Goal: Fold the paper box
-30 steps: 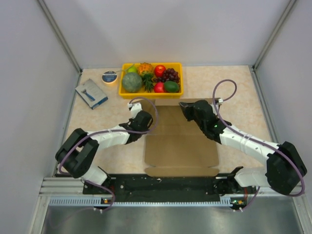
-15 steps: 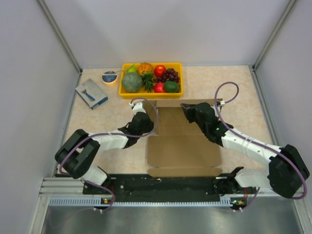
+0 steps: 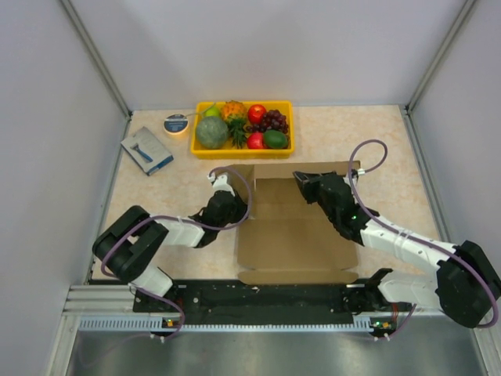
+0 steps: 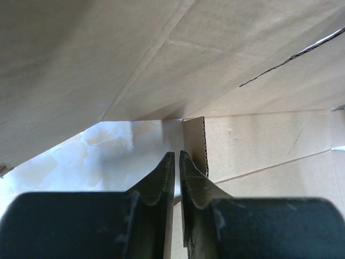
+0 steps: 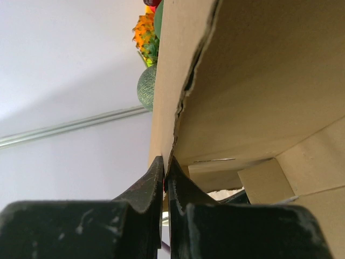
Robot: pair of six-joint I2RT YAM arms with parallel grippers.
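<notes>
The paper box [image 3: 290, 231] is a brown cardboard sheet lying in the middle of the table, its back flap [image 3: 313, 169] raised. My right gripper [image 3: 302, 180] is shut on that flap's edge. In the right wrist view the torn cardboard edge [image 5: 180, 108] runs down between the fingertips of the right gripper [image 5: 165, 161]. My left gripper [image 3: 237, 205] sits at the box's left side. In the left wrist view its jaws [image 4: 177, 154] stand a narrow slit apart with nothing between them, just left of a corrugated flap end [image 4: 195, 141], under a leaning cardboard panel [image 4: 161, 48].
A yellow tray [image 3: 243, 152] of fruit stands right behind the box. A blue-and-grey packet [image 3: 147, 150] and a small round tin [image 3: 176, 123] lie at the back left. Grey walls close in both sides. The arms' base rail [image 3: 266, 296] runs along the near edge.
The left gripper has slid to the right, in toward the box, and its jaws have parted slightly. The right gripper has drawn the back flap a little nearer and to the right.
</notes>
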